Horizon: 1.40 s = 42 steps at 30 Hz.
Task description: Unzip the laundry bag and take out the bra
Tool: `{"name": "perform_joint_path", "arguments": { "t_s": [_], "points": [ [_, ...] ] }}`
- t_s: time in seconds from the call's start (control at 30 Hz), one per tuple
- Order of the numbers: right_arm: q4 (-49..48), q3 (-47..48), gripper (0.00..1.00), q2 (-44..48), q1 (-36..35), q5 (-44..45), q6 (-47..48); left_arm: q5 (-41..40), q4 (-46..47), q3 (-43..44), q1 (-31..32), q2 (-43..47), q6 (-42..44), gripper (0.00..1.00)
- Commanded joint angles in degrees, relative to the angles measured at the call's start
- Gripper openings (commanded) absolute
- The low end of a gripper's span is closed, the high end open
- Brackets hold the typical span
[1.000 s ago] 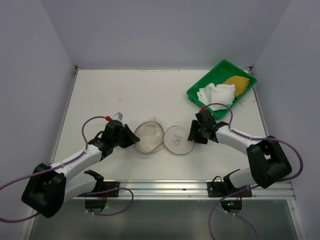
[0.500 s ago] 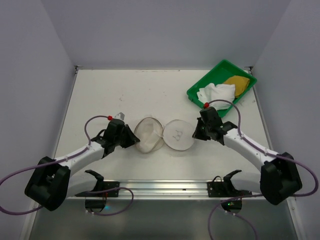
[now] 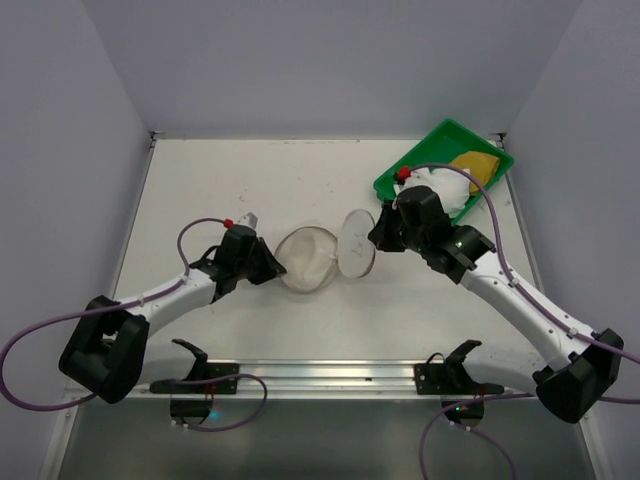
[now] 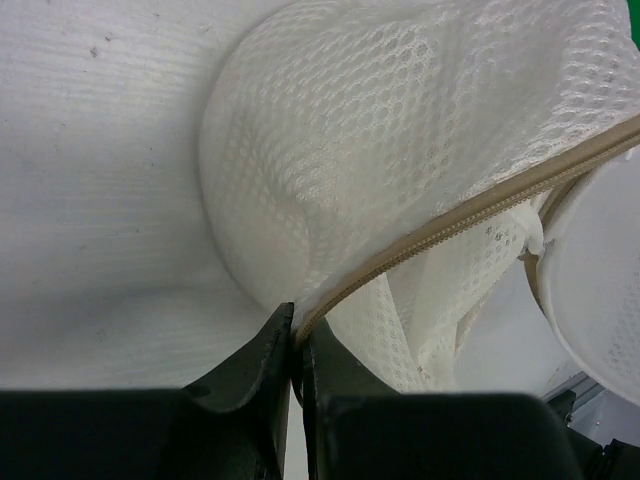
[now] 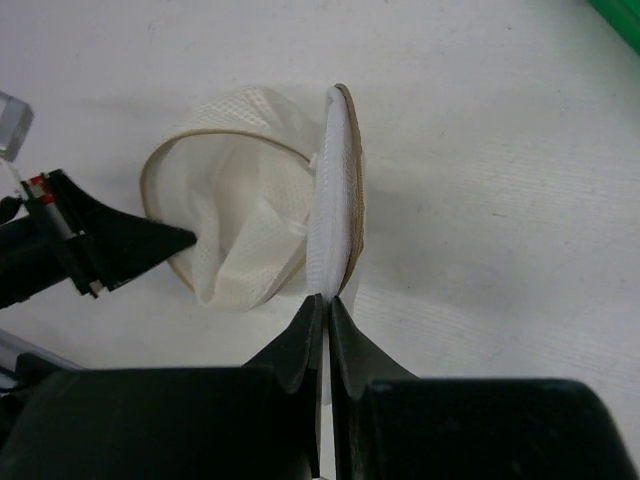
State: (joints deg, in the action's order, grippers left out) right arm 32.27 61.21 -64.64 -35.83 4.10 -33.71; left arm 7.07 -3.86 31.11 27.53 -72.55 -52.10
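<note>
The laundry bag (image 3: 305, 260) lies unzipped mid-table, its mesh bowl gaping. My left gripper (image 3: 272, 268) is shut on the bowl's zip rim (image 4: 450, 230), and the beige zip tape runs straight in between the closed jaws (image 4: 297, 335). My right gripper (image 3: 377, 238) is shut on the edge of the round lid (image 3: 357, 243), which stands on edge (image 5: 335, 190) beside the bowl (image 5: 235, 230). The bowl looks empty. A white cloth and a mustard-yellow cloth lie in the green tray (image 3: 386, 190) behind the right gripper.
The green tray stands at the back right corner, near the right wall. Both arms reach in from the near edge and meet at the bag. A metal rail (image 3: 320, 375) runs along the table's front edge.
The right gripper shut on the lid and lifted it from flat to standing on edge, moving back and up. The left gripper narrowed onto the zip rim and shifted slightly away with the bowl.
</note>
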Motion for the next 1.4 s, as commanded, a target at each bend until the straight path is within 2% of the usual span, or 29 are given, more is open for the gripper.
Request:
{"name": "perform_joint_path", "arguments": {
  "t_s": [0.0,0.07,0.13,0.3,0.5,0.63,0.8,0.97,1.1,1.37],
  "points": [
    [7.18,2.25,0.00,-2.59,-0.46,11.34,2.60,-0.30,1.05,1.94,0.42,2.05,1.30,0.11],
    [7.54,0.41,0.00,-2.68,-0.29,19.67,3.39,-1.35,0.00,1.41,0.33,3.82,1.30,0.11],
    [7.81,-0.12,0.00,-3.03,-0.02,22.35,3.74,-1.71,-0.27,0.62,0.42,5.58,1.21,0.10],
    [2.46,1.36,0.00,-3.91,-0.37,12.63,4.54,0.84,1.57,0.00,1.21,4.97,-0.02,0.09],
    [-1.24,6.11,0.00,-8.74,-2.57,6.37,4.45,2.59,5.78,0.17,2.17,0.67,-0.81,0.09],
    [-5.81,7.78,0.00,-11.99,-4.24,-1.43,3.75,3.39,8.07,0.79,2.79,-2.67,-1.51,0.09],
    [-15.37,7.87,0.00,-18.39,-6.26,-10.67,3.30,5.14,10.97,0.70,2.79,-6.19,-1.61,0.07],
    [-21.10,10.24,0.00,-26.57,-8.90,-19.37,2.78,4.62,11.77,-0.96,2.79,-5.76,-2.04,0.06],
    [-22.25,14.45,0.00,-31.06,-12.32,-20.97,4.62,3.31,11.59,-2.98,2.79,-3.92,-2.40,0.06],
    [-31.39,13.50,0.01,-35.19,-13.12,-26.15,4.18,1.46,12.21,-9.30,2.79,0.30,-4.85,0.12]
  ]
}}
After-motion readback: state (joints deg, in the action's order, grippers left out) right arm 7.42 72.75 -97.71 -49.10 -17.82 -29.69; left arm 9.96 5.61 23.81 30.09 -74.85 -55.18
